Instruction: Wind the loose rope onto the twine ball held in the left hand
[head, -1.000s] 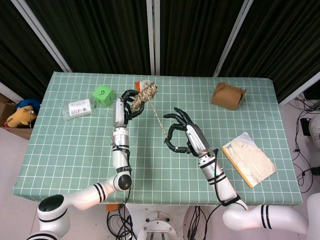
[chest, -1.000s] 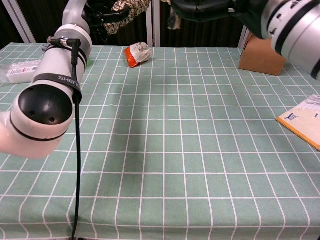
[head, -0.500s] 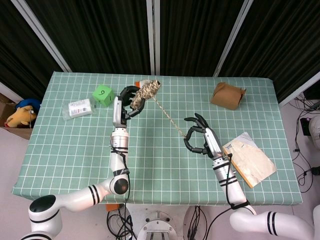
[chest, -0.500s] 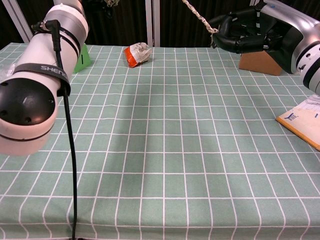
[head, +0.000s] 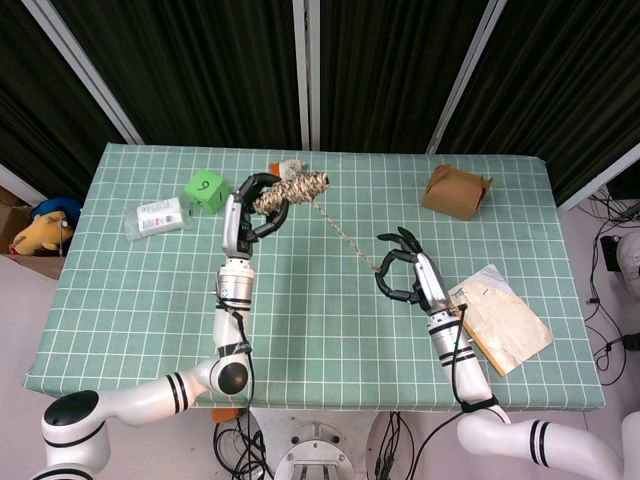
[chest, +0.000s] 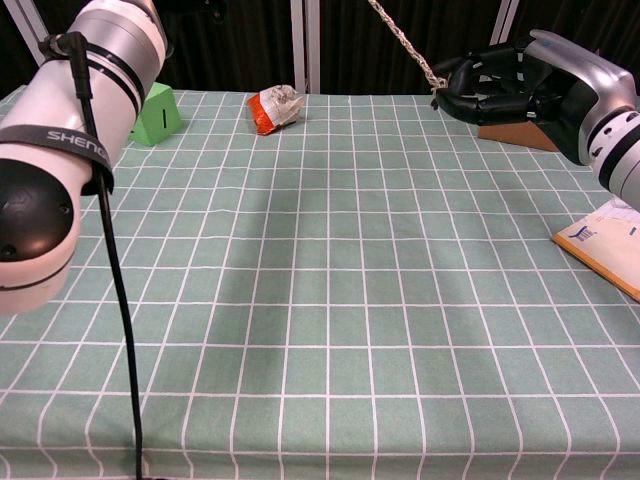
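Between both hands, taut braided rope (head: 346, 237)

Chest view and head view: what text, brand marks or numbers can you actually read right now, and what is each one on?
"SHENI", cut off at the edge: white letters on the black band of the left arm, chest view.
"9", or "6": dark digit on the green cube, head view.
White packet: print too small to read.
Yellow-edged paper booklet: print too small to read.
Orange and white crumpled wrapper: nothing legible.
Brown paper bag: no text visible.
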